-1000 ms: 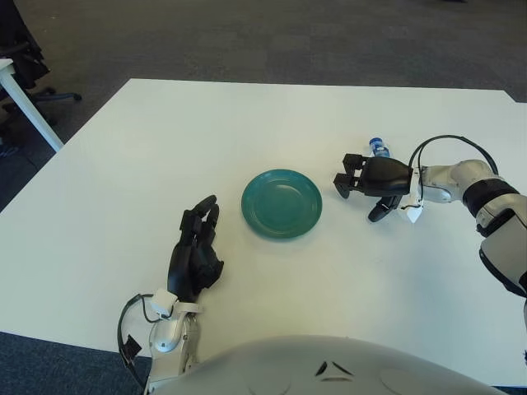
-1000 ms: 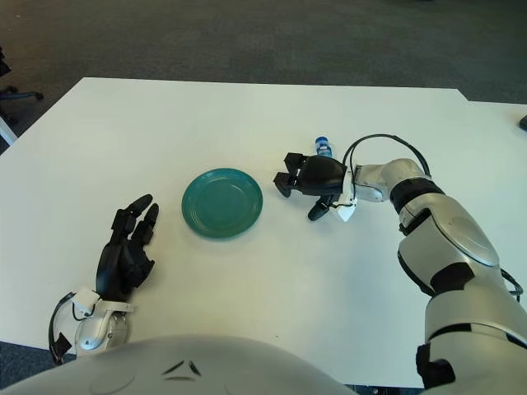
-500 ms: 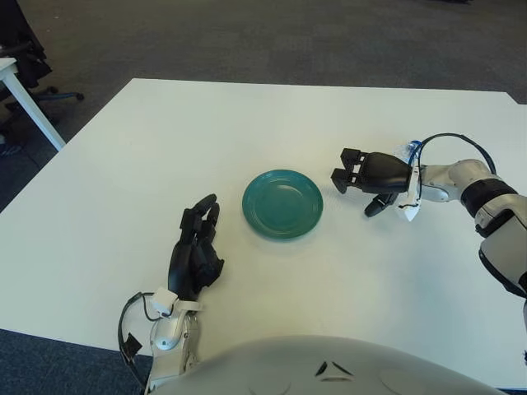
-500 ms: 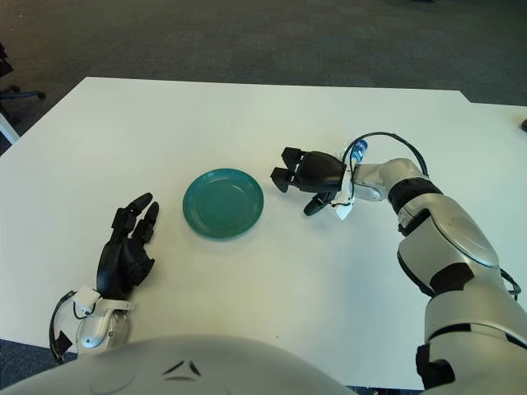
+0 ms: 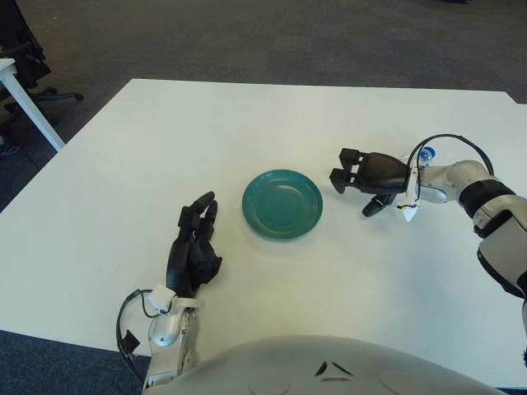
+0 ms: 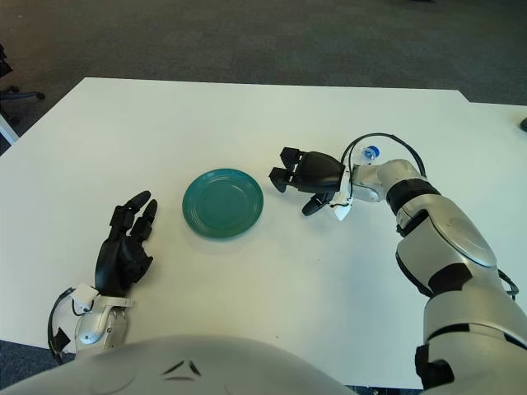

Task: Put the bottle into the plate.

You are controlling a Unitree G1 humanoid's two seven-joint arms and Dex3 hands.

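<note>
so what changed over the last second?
The bottle, earlier just behind the right robot hand, now shows further right, behind the wrist; only its blue cap shows. The hand shifted slightly left and holds nothing. Plate and left robot hand unchanged.

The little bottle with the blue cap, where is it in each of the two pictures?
Left eye view: the bottle peeks out at the right, behind the right hand's wrist, mostly hidden.
Right eye view: the bottle shows right of centre, again behind that wrist.
Shared landmark: the green plate lies to the left of the right hand in both.
</note>
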